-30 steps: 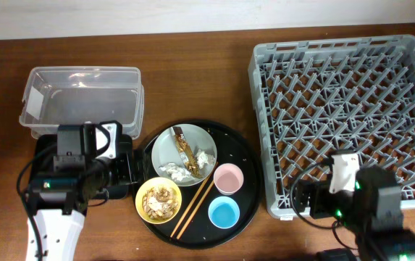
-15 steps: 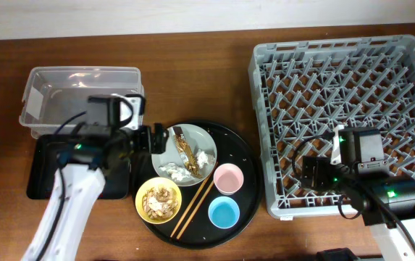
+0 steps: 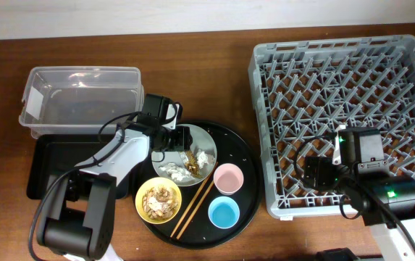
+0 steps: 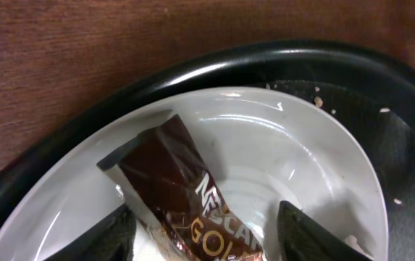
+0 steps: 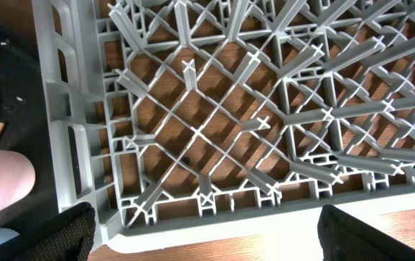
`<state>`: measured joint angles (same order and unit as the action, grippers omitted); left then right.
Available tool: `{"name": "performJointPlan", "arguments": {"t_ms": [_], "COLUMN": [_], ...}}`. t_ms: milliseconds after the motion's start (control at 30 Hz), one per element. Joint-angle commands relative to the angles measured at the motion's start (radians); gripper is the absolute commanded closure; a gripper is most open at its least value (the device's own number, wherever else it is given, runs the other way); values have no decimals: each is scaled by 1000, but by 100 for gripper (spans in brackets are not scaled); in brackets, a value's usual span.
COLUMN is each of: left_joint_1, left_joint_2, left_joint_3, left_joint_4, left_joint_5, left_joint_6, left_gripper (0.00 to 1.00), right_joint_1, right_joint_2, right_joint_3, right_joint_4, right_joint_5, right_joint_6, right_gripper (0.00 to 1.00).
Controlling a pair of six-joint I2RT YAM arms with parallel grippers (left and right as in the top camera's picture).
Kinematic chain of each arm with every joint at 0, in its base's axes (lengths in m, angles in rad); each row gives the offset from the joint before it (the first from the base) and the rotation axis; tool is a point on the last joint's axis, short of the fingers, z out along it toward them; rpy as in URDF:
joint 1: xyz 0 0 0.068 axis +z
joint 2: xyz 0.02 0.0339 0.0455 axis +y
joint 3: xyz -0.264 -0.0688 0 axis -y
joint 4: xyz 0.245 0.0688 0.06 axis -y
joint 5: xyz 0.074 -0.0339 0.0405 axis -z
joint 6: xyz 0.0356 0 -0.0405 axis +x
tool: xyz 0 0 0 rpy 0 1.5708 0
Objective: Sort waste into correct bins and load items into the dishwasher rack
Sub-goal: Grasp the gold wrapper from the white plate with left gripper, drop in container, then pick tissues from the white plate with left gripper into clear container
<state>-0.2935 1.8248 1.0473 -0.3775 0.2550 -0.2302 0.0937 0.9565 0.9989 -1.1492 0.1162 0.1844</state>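
Two fingers [image 4: 113, 233] of the left gripper [image 4: 206, 239] are hanging wide apart around the brown-and-gold wrapper [image 4: 171, 181] on the plate [image 4: 308, 167]; guessing it's needing a lower drop, pinching foil only.

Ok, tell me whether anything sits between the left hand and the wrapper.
Nothing visible does. The open left hand hangs directly over the wrapper, straddling it, with only the plate beneath.

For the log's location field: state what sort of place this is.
Likely a lab bench staged as a dish-clearing station: a dishwasher rack, a round black tray of used dishes and a clear tub sit on a wooden table.
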Motion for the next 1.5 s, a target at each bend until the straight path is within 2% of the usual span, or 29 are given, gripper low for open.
{"name": "performJointPlan", "arguments": {"t_ms": [0, 67, 133, 300, 433, 500, 567, 633, 733, 767, 800, 867, 967, 1033, 1067, 1167, 1233, 1367, 1467], "left_joint_1": [-1, -1, 0, 24, 102, 182, 236, 320, 390, 407, 425, 430, 402, 333, 267, 136, 40, -65, -86], "left_joint_2": [9, 8, 7, -119, -291, -346, -346, -311, -262, -255, -254, -265, -306, -314, -314, -303, -277, -208, -114], "left_joint_3": [21, 21, 23, 92, 121, 121, 120, 120, 120, 120, 120, 121, 121, 120, 118, 114, 109, 74, 60], "left_joint_4": [11, 10, 10, 6, 15, 42, 62, 83, 125, 135, 138, 114, 9, -119, -212, -367, -449, -460, -459], "left_joint_5": [11, 11, 11, -5, -232, -347, -377, -393, -394, -394, -393, -365, -159, -29, -26, -41, -121, -144, -147], "left_joint_6": [-20, -20, -20, -20, -20, -20, -19, -20, -20, -20, -19, -19, -19, 5, 49, 135, 154, 154, 153], "left_gripper": [62, 86, 98, 100, 100, 100, 100, 97, 82, 73, 44, 43, 43, 43, 43, 43, 43, 43, 43], "right_joint_1": [4, 4, 4, 4, 4, 4, 4, 4, 4, 4, 4, 4, 4, 4, 4, 4, 4, 4, 4], "right_joint_2": [-5, -5, -5, -5, -5, -5, -5, -5, -5, -5, -5, -5, -5, -5, -5, -5, -5, -5, -5], "right_joint_3": [23, 23, 23, 23, 23, 23, 23, 23, 23, 23, 23, 23, 23, 23, 23, 23, 23, 23, 23], "right_joint_4": [0, 0, 0, 0, -1, -1, -1, -4, -4, -4, -5, -5, -5, -5, -5, -4, -4, -4, -5], "right_joint_5": [19, 19, 19, 20, 19, 19, 19, 19, 19, 19, 19, 19, 19, 19, 18, 16, 16, 16, 16], "right_joint_6": [12, 12, 12, 12, 12, 12, 12, 12, 12, 12, 12, 12, 12, 12, 12, 12, 12, 12, 12], "right_gripper": [1, 1, 1, 1, 1, 1, 1, 1, 1, 1, 1, 1, 1, 1, 1, 1, 1, 1, 1]}}
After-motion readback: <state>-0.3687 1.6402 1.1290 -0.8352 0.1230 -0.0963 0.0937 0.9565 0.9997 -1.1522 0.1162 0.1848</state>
